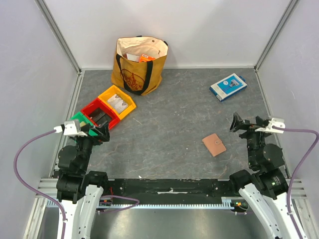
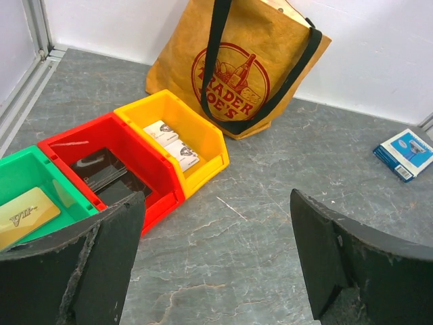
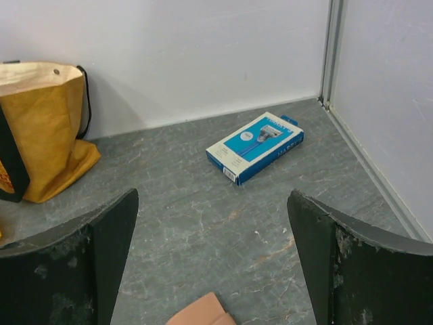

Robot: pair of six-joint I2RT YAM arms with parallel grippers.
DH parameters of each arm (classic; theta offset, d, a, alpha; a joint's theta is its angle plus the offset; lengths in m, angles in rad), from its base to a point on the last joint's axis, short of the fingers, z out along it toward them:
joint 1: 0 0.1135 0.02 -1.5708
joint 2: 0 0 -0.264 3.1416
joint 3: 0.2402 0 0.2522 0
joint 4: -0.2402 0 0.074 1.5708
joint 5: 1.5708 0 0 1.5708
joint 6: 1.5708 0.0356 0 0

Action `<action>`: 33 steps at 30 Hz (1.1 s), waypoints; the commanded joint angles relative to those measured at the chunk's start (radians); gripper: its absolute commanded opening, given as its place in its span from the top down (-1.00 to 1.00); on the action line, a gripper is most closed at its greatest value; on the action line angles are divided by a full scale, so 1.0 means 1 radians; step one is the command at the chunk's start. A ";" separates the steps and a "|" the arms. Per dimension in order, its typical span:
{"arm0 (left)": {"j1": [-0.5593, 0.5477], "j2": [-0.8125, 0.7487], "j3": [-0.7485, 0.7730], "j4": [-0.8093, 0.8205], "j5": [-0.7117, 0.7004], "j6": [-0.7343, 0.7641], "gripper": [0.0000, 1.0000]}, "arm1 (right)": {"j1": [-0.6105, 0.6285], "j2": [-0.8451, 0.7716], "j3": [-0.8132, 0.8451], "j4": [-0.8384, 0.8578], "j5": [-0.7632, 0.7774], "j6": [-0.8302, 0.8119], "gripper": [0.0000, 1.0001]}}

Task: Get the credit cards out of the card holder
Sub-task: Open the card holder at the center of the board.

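The card holder (image 1: 214,144) is a small pinkish-tan wallet lying folded shut on the grey table, right of centre. Its corner shows at the bottom of the right wrist view (image 3: 201,312). No credit cards show outside it. My right gripper (image 1: 242,123) is open and empty, above the table to the right of the wallet, with its fingers (image 3: 81,264) spread wide. My left gripper (image 1: 101,133) is open and empty at the near left, beside the bins, with fingers (image 2: 338,257) wide apart over bare table.
A tan tote bag (image 1: 139,64) stands at the back. Yellow (image 1: 116,101), red (image 1: 100,113) and green (image 1: 79,119) bins line the left side. A gold card (image 2: 24,213) lies in the green bin. A blue-and-white flat box (image 1: 228,86) lies at back right.
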 commanded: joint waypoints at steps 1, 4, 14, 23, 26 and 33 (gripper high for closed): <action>-0.005 -0.018 -0.003 0.038 -0.020 0.038 -0.86 | 0.001 0.071 0.042 -0.011 -0.039 0.012 -0.96; -0.007 -0.025 -0.005 0.037 -0.025 0.038 -0.86 | 0.003 0.123 0.065 -0.026 -0.129 0.018 -0.96; -0.027 -0.045 -0.005 0.032 -0.042 0.035 -0.86 | 0.003 0.338 0.158 -0.138 -0.281 0.118 -0.96; -0.042 -0.059 -0.008 0.029 -0.054 0.035 -0.86 | 0.003 0.683 0.174 -0.272 -0.216 0.403 -0.96; -0.045 -0.061 -0.010 0.027 -0.051 0.034 -0.86 | -0.008 0.768 0.161 -0.344 -0.081 0.503 -0.96; -0.048 -0.065 -0.010 0.030 -0.052 0.037 -0.86 | -0.207 0.861 0.057 -0.346 -0.241 0.555 -0.96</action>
